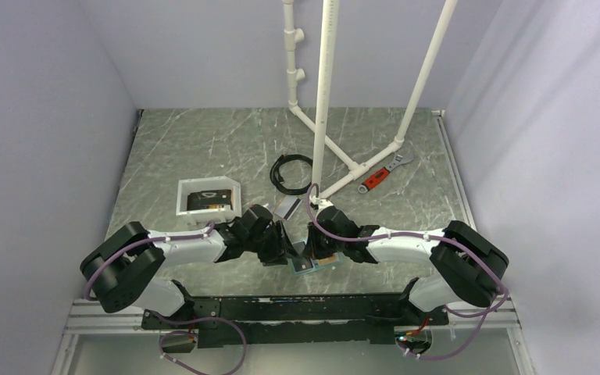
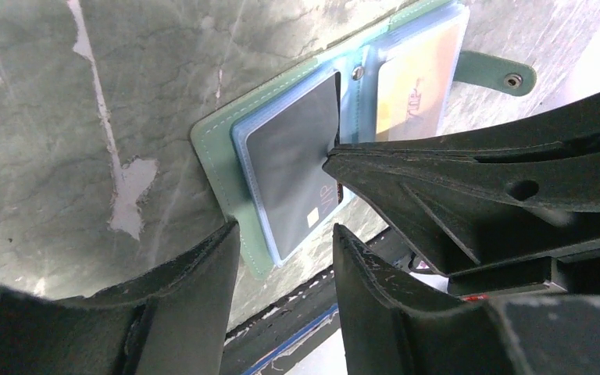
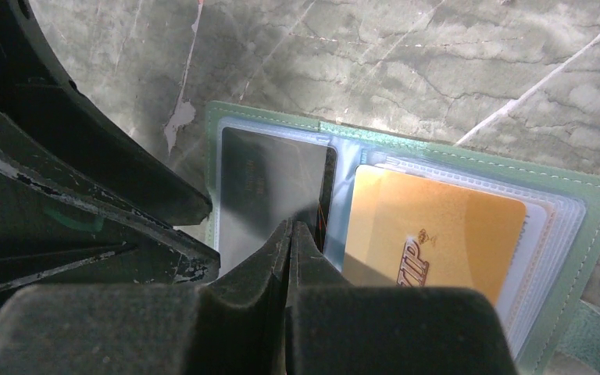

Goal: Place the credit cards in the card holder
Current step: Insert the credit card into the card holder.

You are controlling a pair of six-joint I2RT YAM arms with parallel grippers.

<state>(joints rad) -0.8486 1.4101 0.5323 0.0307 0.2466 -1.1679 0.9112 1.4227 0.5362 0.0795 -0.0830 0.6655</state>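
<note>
We see the card holder point(image 3: 598, 205) open on the table point(image 1: 203, 148) (near edge), dark card point(image 3: 269, 187) and gold card point(image 3: 430, 226) inside. Our right gripper point(image 3: 291, 234), pressed together, touches the dark card; our left gripper point(image 2: 285, 231) hangs spread beside it.

The card holder point(image 2: 217, 156) lies spread open and flat on the marbled surface, close to its near edge. Its cover is grey-green with pale stitching, and its inner sleeves are clear light blue. A dark card point(image 3: 269, 187) sits in one sleeve. A gold card point(image 3: 437, 226) printed "VIP" fills the sleeve on the facing side, on top of a stack of further sleeves. A snap strap point(image 2: 488, 72) sticks out from the gold card's side.
</note>
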